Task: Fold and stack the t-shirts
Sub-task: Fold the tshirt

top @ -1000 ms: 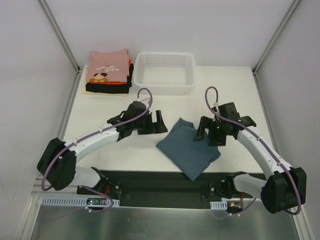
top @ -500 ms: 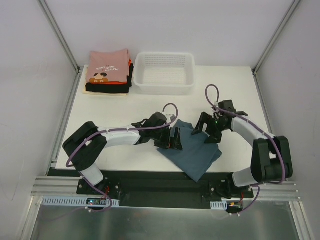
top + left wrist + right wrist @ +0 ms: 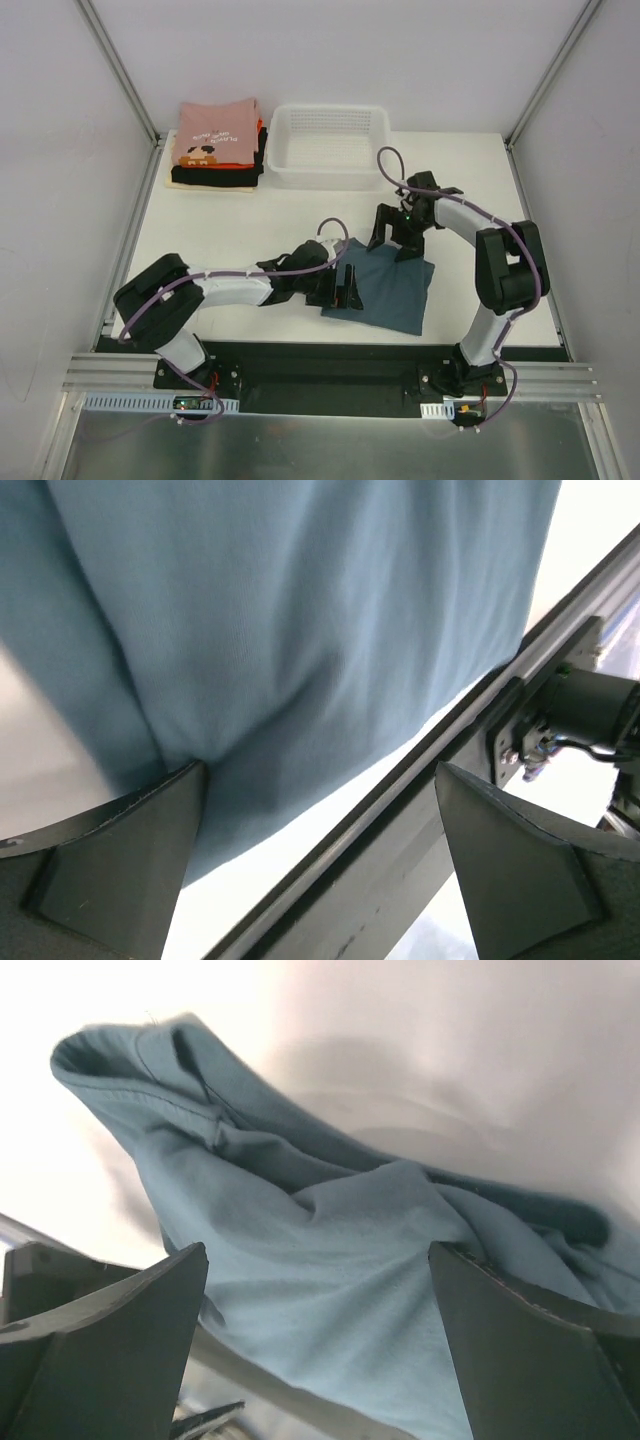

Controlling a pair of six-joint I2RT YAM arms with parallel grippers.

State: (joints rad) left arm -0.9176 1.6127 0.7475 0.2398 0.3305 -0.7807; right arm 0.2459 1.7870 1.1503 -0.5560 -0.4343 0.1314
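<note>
A folded slate blue-grey t-shirt (image 3: 390, 290) lies near the table's front edge, at the centre. My left gripper (image 3: 343, 283) stands open at its left edge; in the left wrist view one finger (image 3: 110, 865) touches the blue cloth (image 3: 300, 650). My right gripper (image 3: 392, 233) is open at the shirt's far edge, and the right wrist view shows rumpled blue cloth (image 3: 330, 1260) between its wide-apart fingers. A stack of folded t-shirts (image 3: 215, 145), pink with print on top over orange-red, black and cream, sits at the back left.
A white plastic mesh basket (image 3: 328, 146) stands at the back centre, right of the stack. The black mounting rail (image 3: 330, 365) runs along the table's near edge, just below the blue shirt. Frame posts rise at both back corners.
Both arms have swung in to the blue shirt: left gripper came right to its left edge, right gripper shifted left and back. The shirt has been squared from a diamond into a rectangle.
</note>
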